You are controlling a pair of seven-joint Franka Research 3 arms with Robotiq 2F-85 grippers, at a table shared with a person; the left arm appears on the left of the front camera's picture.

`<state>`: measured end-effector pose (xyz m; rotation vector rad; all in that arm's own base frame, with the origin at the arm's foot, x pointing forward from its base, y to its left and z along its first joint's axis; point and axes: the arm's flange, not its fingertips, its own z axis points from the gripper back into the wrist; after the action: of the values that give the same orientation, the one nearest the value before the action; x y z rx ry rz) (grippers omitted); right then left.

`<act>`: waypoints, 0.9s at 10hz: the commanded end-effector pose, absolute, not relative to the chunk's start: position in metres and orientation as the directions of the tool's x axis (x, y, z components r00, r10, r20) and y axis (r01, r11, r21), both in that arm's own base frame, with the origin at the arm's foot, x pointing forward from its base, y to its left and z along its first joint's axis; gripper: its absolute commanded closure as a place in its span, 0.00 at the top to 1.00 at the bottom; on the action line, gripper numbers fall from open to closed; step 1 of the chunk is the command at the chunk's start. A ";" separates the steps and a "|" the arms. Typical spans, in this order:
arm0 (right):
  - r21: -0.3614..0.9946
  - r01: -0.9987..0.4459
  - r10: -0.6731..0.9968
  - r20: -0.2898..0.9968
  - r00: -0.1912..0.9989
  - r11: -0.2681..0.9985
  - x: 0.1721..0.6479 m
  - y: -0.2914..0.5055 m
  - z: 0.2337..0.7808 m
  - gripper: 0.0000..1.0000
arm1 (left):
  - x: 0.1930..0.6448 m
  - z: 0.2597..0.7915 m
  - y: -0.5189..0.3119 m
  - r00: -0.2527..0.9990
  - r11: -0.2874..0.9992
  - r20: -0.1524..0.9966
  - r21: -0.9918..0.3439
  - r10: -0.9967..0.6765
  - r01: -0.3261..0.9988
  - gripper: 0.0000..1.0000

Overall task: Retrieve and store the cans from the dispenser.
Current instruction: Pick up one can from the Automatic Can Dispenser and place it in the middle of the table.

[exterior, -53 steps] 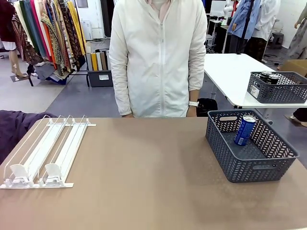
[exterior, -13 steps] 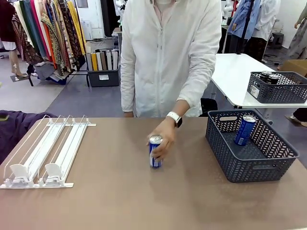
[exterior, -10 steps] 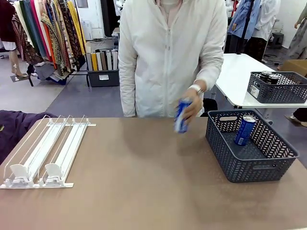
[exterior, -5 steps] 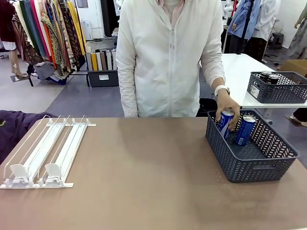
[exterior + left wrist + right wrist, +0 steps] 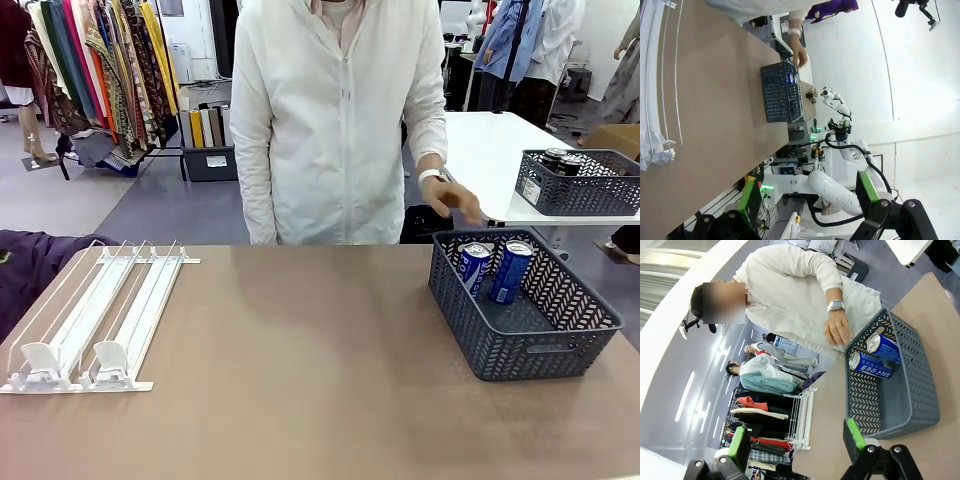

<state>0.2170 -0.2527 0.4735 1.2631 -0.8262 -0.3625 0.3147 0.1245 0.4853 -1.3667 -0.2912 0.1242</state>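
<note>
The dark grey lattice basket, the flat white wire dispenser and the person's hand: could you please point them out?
Dark grey lattice basket (image 5: 530, 350): front view, near wall.
Flat white wire dispenser (image 5: 150, 300): front view, right lane rail.
Person's hand (image 5: 455, 200): front view, back of hand.

Only readable print: white Korean lettering, approx. "포카리 스웨트", along the side of one blue can (image 5: 871, 365) in the grey basket (image 5: 920, 390), right wrist view. Label on far basket (image 5: 531, 190) too small to read.

Both hands (left (image 5: 807, 197), right (image 5: 796, 442)) agape
</note>
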 end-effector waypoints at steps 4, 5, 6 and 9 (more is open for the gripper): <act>0.935 -0.215 -0.670 0.352 0.654 0.281 0.219 -0.252 0.476 1.00 | 0.315 0.488 0.123 0.955 0.182 0.123 -0.980 0.270 0.075 1.00; 0.935 -0.215 -0.670 0.352 0.654 0.281 0.219 -0.252 0.476 1.00 | 0.315 0.488 0.123 0.955 0.182 0.123 -0.980 0.270 0.075 1.00; 0.935 -0.215 -0.670 0.352 0.654 0.281 0.219 -0.252 0.476 1.00 | 0.315 0.488 0.123 0.955 0.182 0.123 -0.980 0.270 0.075 1.00; 0.935 -0.215 -0.670 0.352 0.654 0.281 0.219 -0.252 0.476 1.00 | 0.315 0.488 0.123 0.955 0.182 0.123 -0.980 0.270 0.075 1.00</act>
<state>0.2170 -0.2527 0.4735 1.2631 -0.8262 -0.3625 0.3147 0.1245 0.4853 -1.3670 -0.2914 0.1242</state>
